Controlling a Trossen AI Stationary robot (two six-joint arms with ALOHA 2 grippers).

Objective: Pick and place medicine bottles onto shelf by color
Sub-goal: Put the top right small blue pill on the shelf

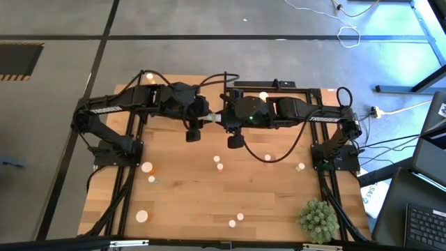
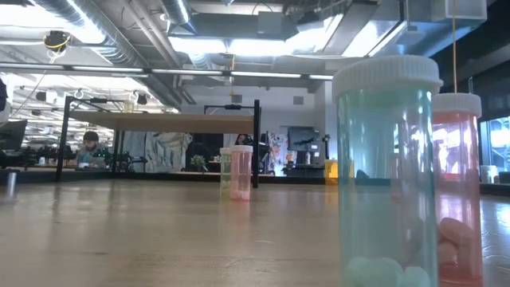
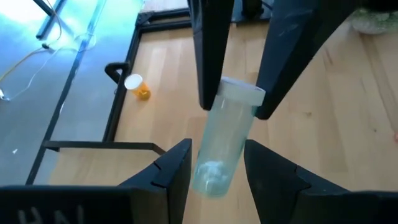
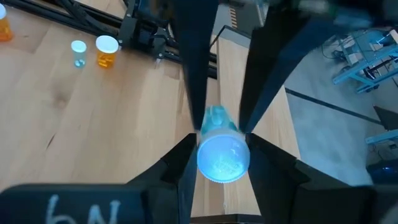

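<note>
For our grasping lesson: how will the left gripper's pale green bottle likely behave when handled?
The pale green bottle looks like clear rigid plastic, so probably stiff yet slick in the left gripper. Few pills show inside, so likely light. Its round body would probably roll if laid down.

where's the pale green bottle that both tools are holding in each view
High view: the clear pale green plastic bottle with a white cap is a small pale spot where the two arms meet.
Low view: not in it; the pale green bottle close by stands on the table and is another one.
Left wrist view: centre.
Right wrist view: centre, end-on.
Shared landmark: light wooden tabletop.
</note>
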